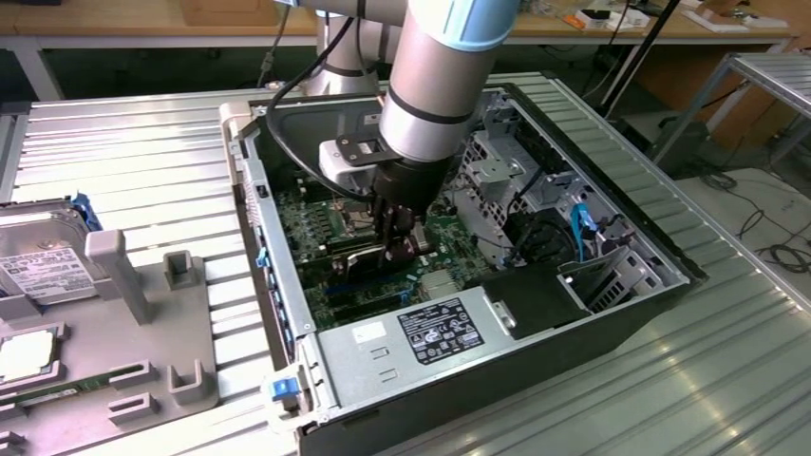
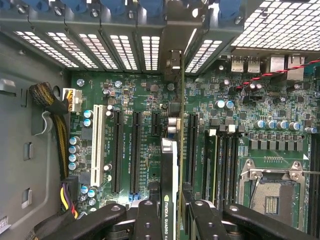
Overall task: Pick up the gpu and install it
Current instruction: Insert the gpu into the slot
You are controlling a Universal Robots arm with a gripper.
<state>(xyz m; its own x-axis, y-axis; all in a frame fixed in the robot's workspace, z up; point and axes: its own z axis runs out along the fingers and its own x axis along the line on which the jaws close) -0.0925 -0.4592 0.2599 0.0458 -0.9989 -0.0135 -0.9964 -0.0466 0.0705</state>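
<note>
A ribbed, silvery metal surface (image 1: 140, 152) spans the scene under bright, even light. Behind its far edge stands a wooden workbench (image 1: 152, 24) with clutter on top. Past the far right corner, a grey floor (image 1: 773, 204) carries loose black cables (image 1: 761, 214).

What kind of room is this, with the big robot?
Probably a robotics lab or workshop: a grey robot arm reaches into an open black computer case on a ribbed metal table, with cluttered wooden benches behind.
</note>
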